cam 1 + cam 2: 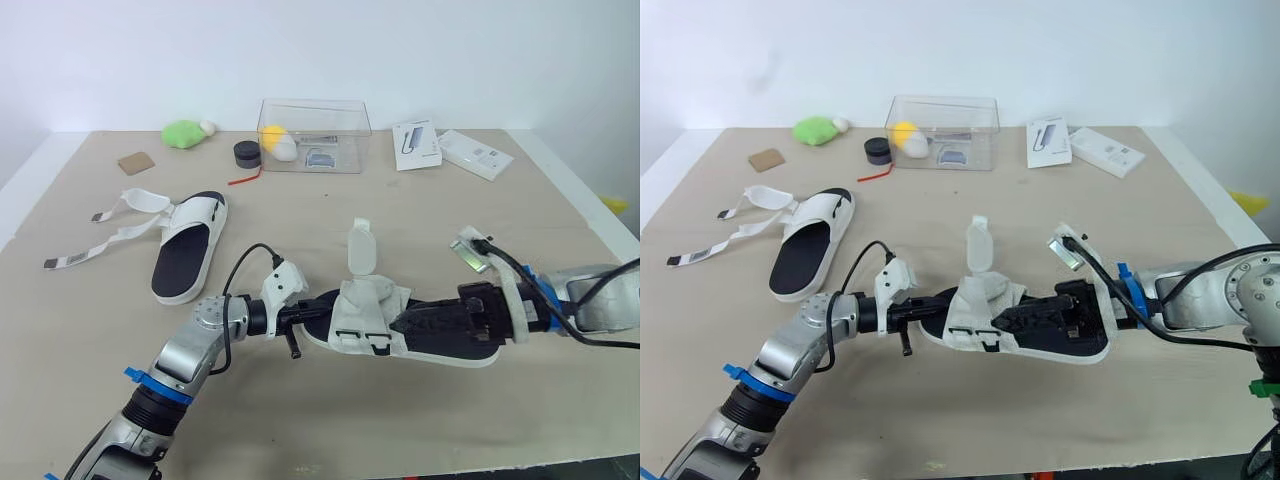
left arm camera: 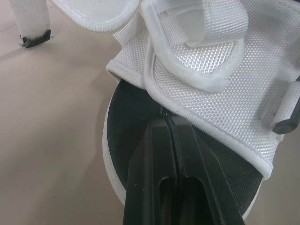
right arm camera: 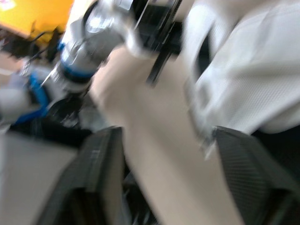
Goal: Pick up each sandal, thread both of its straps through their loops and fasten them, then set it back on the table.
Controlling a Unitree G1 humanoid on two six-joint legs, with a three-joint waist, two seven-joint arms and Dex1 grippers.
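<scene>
The table is wide and beige, and both arms reach over its near part. The clear box stands far beyond both grippers, at the far edge.

One sandal lies across between the two grippers, with its black footbed up. One white strap of it stands up loose. I cannot tell if its sole rests on the table.

The second sandal lies flat on the table, beyond the left gripper and to its left, well apart from it. Its two straps are unfastened and spread out on the table.

The right gripper lies over the footbed at one end of the held sandal, and its fingers are spread wide. The left gripper is at the other end. Its two fingers are pressed together with no gap, and their tips touch the edge of the white upper.

A green plush and a small black pot sit far beyond the left gripper.
</scene>
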